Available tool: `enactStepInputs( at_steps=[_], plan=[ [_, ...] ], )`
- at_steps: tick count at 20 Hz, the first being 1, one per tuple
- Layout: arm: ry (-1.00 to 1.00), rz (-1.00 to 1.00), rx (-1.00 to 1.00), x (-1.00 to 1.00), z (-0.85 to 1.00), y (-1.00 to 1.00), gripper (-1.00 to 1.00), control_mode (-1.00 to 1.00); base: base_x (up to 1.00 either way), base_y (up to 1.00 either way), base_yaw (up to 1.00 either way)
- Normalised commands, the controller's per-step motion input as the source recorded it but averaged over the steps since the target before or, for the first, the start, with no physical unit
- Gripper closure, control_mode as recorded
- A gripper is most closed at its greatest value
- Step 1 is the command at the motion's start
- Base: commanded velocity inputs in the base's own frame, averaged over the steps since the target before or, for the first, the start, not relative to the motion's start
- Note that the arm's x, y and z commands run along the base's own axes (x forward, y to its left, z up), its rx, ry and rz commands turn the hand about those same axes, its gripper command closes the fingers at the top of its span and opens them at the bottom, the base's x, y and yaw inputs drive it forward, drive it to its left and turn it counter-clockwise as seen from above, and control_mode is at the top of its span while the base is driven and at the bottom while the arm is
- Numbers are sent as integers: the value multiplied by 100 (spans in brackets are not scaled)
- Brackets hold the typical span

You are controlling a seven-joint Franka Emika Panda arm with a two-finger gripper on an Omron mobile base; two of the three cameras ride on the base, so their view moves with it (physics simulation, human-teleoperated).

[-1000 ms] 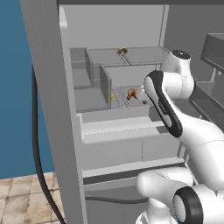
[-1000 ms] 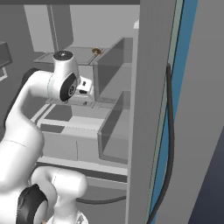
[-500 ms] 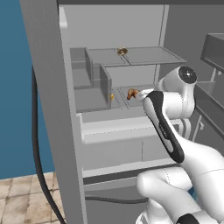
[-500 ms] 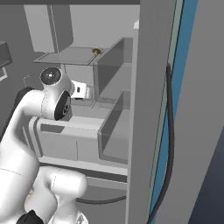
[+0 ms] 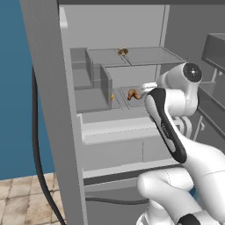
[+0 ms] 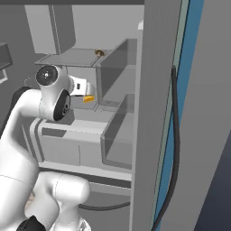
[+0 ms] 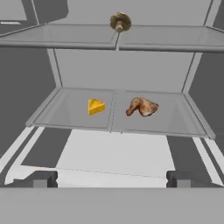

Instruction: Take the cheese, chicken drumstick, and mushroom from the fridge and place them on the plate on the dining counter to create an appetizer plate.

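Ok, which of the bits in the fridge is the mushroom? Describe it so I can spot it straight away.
Look inside the open fridge at the upper of its two thin shelves. The mushroom sits alone at that shelf's middle. It is a small tan-brown round cap, while the yellow cheese and orange-brown chicken drumstick lie on the shelf below.

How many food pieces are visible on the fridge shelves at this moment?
3. The mushroom sits on the upper shelf. The cheese and the chicken drumstick lie apart on the shelf below, cheese to the left. Others may be hidden elsewhere in the fridge.
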Motion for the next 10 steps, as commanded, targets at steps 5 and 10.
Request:
enactStepInputs(
  at_steps=[5,10],
  plan=[
    [0,-11,1,-14,-1,0,-100,-100,0,0,0],
    [0,-14,2,-15,-25,0,-100,-100,0,0,0]
  ],
)
